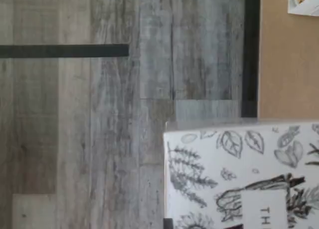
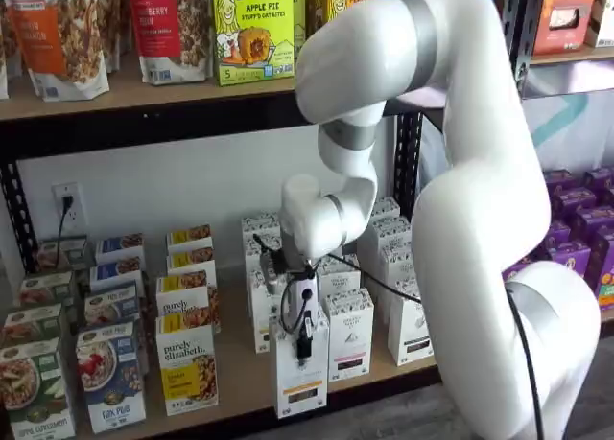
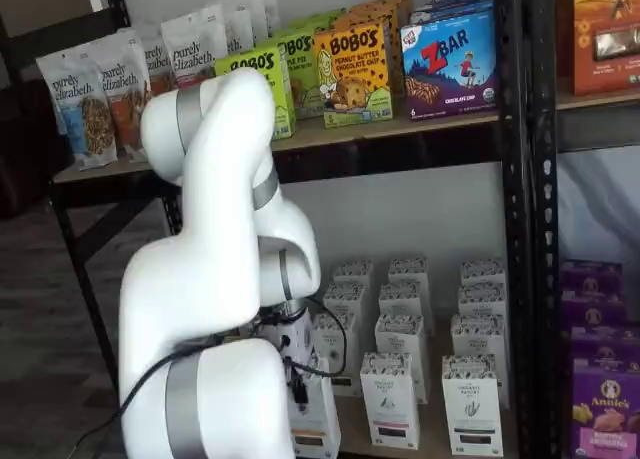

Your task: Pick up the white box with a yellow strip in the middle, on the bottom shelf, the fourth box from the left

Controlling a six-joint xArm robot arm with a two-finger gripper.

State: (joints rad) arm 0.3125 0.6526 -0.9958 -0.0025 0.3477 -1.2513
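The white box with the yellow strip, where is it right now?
In a shelf view, the white box hangs just past the bottom shelf's front edge, gripper shut on it.

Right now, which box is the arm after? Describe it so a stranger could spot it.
Look at the bottom shelf of the black rack. Just past its front edge, under the gripper, hangs the white box: tall, narrow, with a thin yellow-orange strip low on its front, forward of its white neighbours.

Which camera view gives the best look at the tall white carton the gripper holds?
A shelf view: the tall white carton shows its whole front below the gripper. In the other shelf view the arm hides part. The wrist view shows only its patterned top.
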